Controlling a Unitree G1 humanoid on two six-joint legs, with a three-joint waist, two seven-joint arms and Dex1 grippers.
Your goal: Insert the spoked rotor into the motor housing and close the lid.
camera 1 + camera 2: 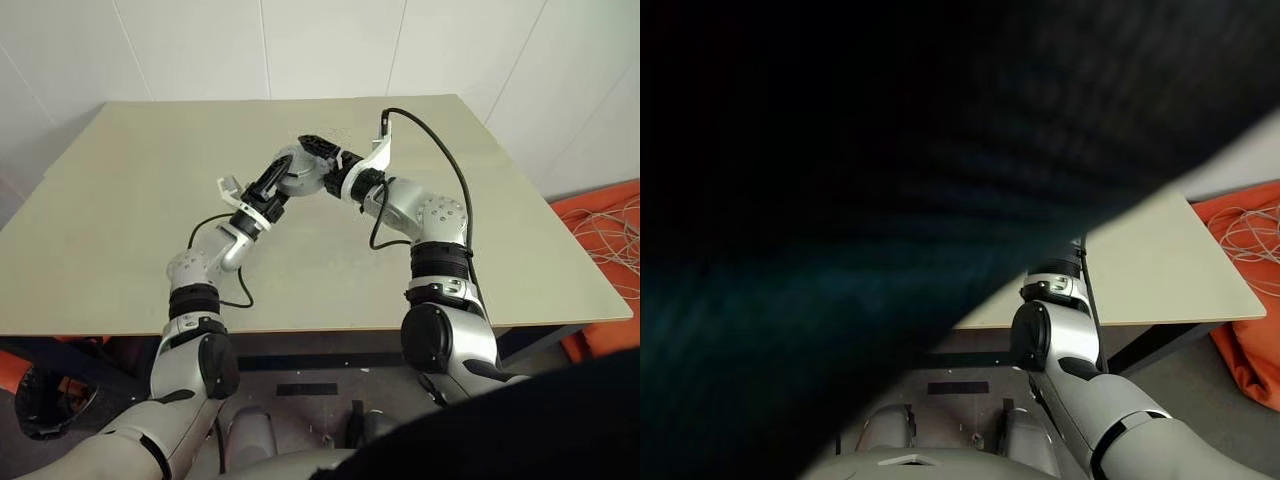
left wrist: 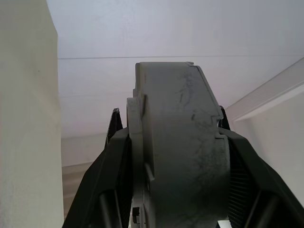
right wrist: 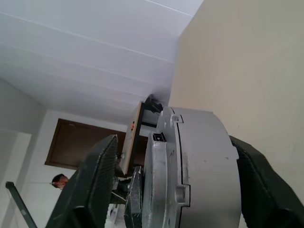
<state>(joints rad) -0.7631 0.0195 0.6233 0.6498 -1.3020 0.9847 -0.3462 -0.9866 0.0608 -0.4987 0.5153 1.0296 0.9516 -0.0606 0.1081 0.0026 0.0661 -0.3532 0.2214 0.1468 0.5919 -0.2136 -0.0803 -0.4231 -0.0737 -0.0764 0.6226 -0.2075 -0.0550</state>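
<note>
**Lid closing, unit lifted off the counter**

Left claw (image 2: pixel 173 185) is clamping the motor housing (image 2: pixel 183 156), lid (image 3: pixel 156 175) nearly shut. Right claw (image 3: pixel 175 185) is straddling it, fingers standing apart. Next: probably pressing the lid fully home.

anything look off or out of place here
Nothing looks spilled or damaged. The odd part is the right eye view: a dark shape covers most of it. Both grippers meet above the table around one grey round casing, the left gripper clamped on it, the right gripper straddling it.
</note>
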